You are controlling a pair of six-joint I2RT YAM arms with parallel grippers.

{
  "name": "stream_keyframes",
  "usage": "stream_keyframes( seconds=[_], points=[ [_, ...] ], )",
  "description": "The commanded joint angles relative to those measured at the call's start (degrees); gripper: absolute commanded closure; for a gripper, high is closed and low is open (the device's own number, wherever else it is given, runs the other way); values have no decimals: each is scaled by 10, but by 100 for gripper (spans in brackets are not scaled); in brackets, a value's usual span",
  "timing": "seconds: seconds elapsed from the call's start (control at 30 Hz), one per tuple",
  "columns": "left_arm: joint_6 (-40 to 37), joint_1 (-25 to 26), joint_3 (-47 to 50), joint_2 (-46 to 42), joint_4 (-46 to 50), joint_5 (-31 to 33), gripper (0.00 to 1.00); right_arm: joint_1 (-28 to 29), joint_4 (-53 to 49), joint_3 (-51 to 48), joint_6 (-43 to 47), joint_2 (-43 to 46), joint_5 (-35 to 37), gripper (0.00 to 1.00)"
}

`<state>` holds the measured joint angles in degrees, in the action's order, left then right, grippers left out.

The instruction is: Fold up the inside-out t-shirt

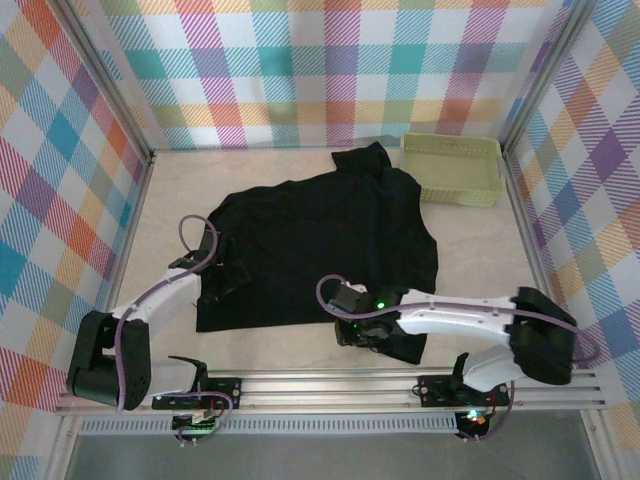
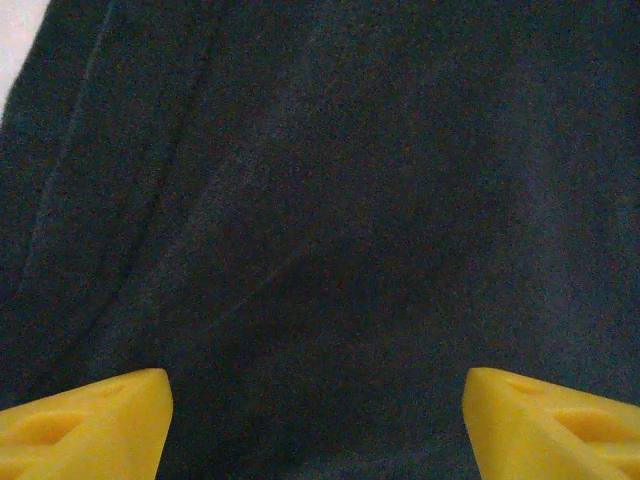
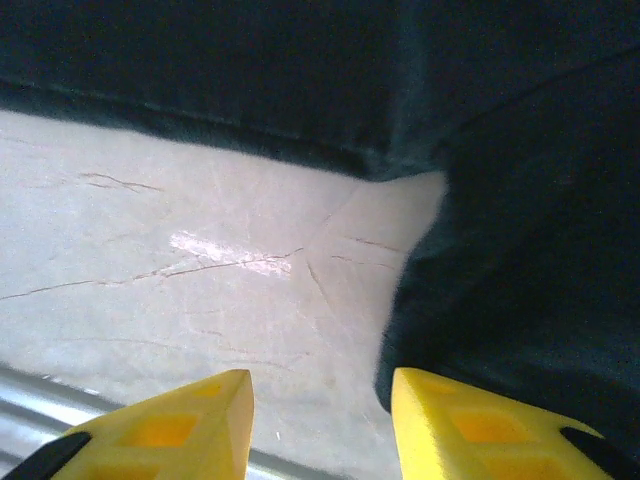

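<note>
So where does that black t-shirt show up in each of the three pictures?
Top external: t-shirt spread mid-table, far end near the green basket.
Left wrist: t-shirt close up, across all but the top-left corner.
Right wrist: t-shirt along the top and down the right.
Shared landmark: the pale table beside its edge.

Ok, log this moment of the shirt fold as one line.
t-shirt: spread on table | left gripper: open over fabric | right gripper: open at shirt's near edge | basket: far right corner
</note>
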<state>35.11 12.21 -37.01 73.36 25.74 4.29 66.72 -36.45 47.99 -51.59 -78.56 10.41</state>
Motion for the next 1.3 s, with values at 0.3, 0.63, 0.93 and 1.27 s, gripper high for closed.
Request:
stream_keyframes(
  seconds=[0.3,0.63,0.93,1.27],
  points=[
    [-26,7,-51,60,-20,-49,22,-199,-10,-85,49,81,7,51],
    [38,7,43,17,-15,-52,21,-215,-54,-159,-36,52,-9,47],
    [24,6,-72,-60,62,-5,20,-177,-133,-41,10,137,90,43],
    [8,-12,-353,231,73,-33,20,-381,-11,215,240,-147,-10,39]
  ],
)
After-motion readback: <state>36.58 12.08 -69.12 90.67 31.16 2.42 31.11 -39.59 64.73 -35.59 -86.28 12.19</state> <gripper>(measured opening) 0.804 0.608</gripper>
